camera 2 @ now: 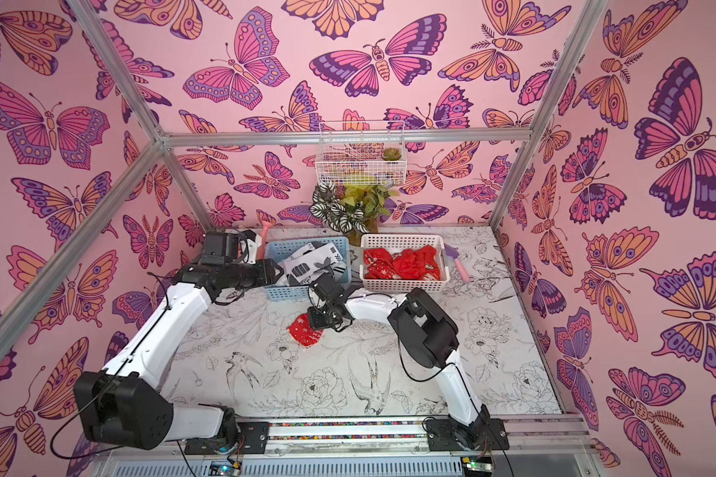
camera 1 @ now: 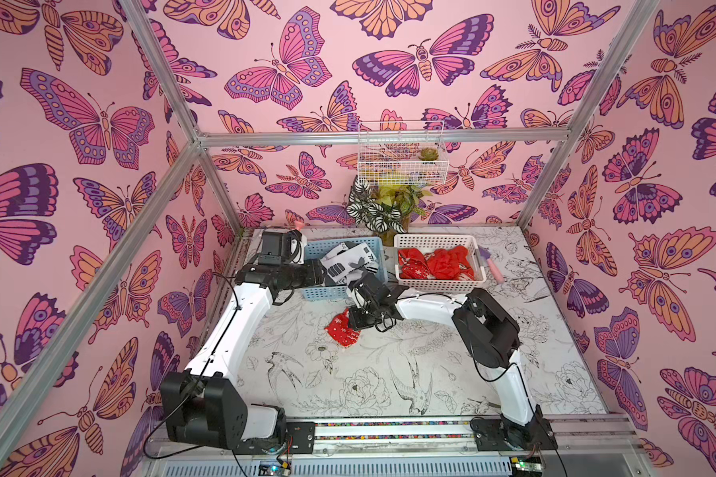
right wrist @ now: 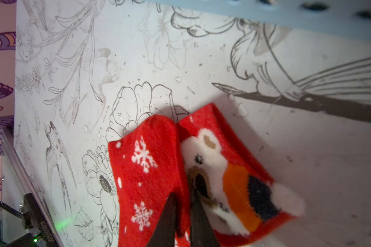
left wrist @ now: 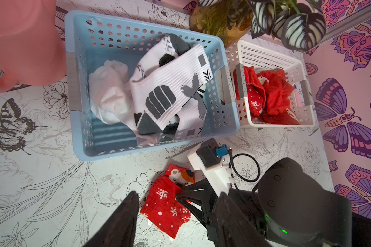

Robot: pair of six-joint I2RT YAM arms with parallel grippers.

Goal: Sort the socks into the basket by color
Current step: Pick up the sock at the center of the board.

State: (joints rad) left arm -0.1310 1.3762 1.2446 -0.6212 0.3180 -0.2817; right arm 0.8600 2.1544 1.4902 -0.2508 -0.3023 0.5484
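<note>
At the far left, the left claw (camera 1: 320,274) is held over the left end of the blue basket (camera 1: 327,293). In the left wrist view its two dark fingers (left wrist: 124,213) are seen well apart, with nothing gripped between them. Inside the blue basket a heap of pale socks is piled: a plain white sock (left wrist: 109,92) toward one side, and white socks with grey blocks and stripes (left wrist: 169,89) laid across one another beside it.

Just in front of that basket, a red snowflake sock (camera 1: 340,332) is found folded on the flower-printed table (camera 1: 389,363). A white, orange and black figure is shown on its upper fold in the right wrist view. The right claw (right wrist: 183,196) is brought down onto this sock, and its tips are pressed together on a pinch of the red fabric at the fold. Whether the sock is lifted clear of the table cannot be told.

Further right, the white basket (camera 1: 439,285) is set just beside the blue one, and a bunch of red socks (camera 1: 439,260) is gathered in it.
</note>
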